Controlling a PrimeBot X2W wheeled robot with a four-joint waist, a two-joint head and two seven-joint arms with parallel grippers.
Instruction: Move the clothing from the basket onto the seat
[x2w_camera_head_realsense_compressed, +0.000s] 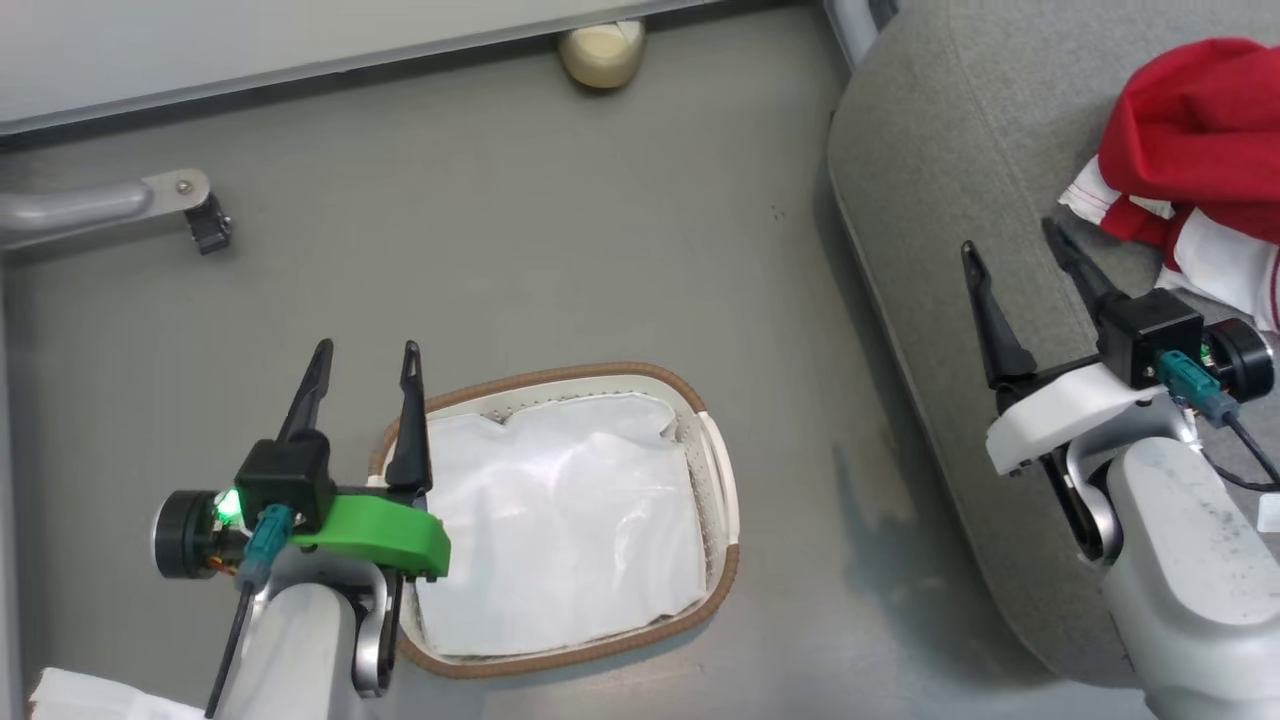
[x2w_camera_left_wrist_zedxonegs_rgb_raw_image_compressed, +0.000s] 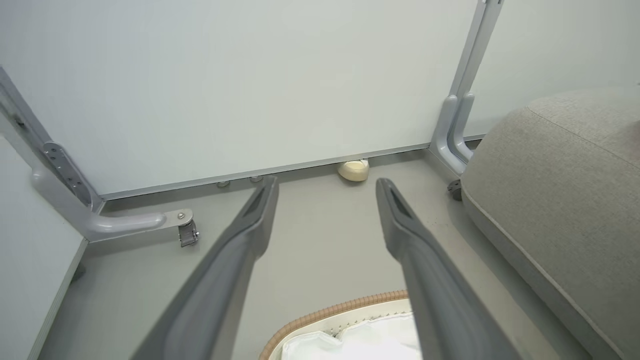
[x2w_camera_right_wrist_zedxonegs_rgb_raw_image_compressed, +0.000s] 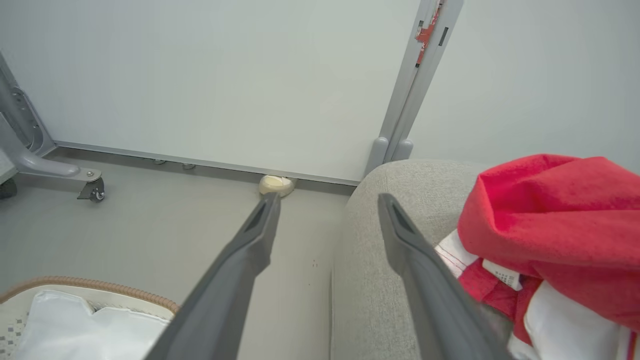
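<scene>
Clothing, look: the clothing (x2w_camera_head_realsense_compressed: 1195, 140) is a crumpled heap. A red fold is humped on top, with white panels and a white hem with thin red stripes beneath it. A small white label shows in the right wrist view.
Clothing, place: it lies on the seat (x2w_camera_head_realsense_compressed: 960, 130), cut off by the right edge of the head view and well apart from the basket (x2w_camera_head_realsense_compressed: 735, 560).
Clothing, direction: it is bunched, with no clear long axis. The striped white hem faces the seat's rounded front edge.
Basket, look: a white perforated wall and a brown woven rim, with a rumpled white liner (x2w_camera_head_realsense_compressed: 560, 520) inside.
Basket, direction: it stands upright on the grey floor (x2w_camera_head_realsense_compressed: 560, 220). Its longer axis seems to run across the head view, with a white handle at the end nearer the seat. The other end is hidden under the left arm.
Seat: grey fabric with a rounded corner, and a strip of floor between it and the basket.
Left pincer (x2w_camera_head_realsense_compressed: 368, 348): spread and holding nothing, above the basket's rim, fingers pointing toward the wall.
Right pincer (x2w_camera_head_realsense_compressed: 1010, 238): spread and holding nothing, above the seat's edge. One finger is just beside the white hem; I cannot tell whether it touches.
Under the wall's edge: a cream rounded object (x2w_camera_head_realsense_compressed: 602, 52).
</scene>
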